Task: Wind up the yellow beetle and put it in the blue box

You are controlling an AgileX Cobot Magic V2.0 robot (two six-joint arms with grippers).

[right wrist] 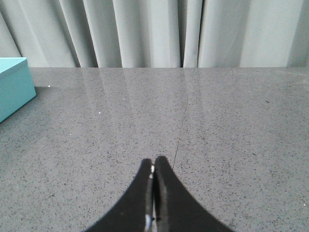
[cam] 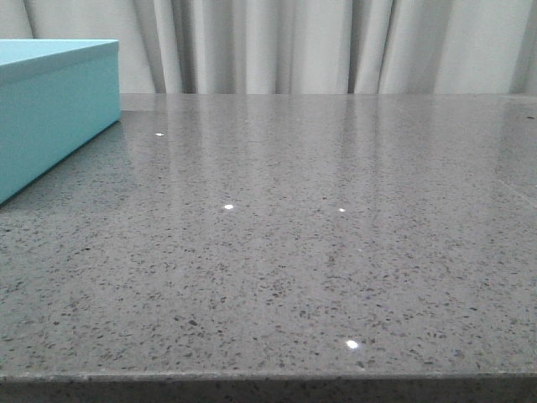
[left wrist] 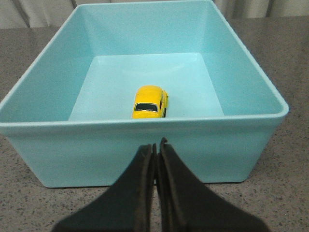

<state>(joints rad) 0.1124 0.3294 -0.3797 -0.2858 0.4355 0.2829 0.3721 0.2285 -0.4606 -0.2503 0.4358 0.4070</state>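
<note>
The yellow beetle (left wrist: 150, 102) rests on the floor of the open blue box (left wrist: 145, 145), close to its near wall, upright on its wheels. My left gripper (left wrist: 157, 147) is shut and empty, held outside the box in front of that near wall. In the front view only the box's side (cam: 50, 117) shows at the far left, and neither gripper appears there. My right gripper (right wrist: 153, 164) is shut with nothing in it, hovering over bare grey tabletop, with a corner of the box (right wrist: 13, 87) off to one side.
The grey speckled stone table (cam: 294, 252) stretches across the front view with its front edge near the camera. Pale curtains (cam: 336, 46) hang behind the table's far edge.
</note>
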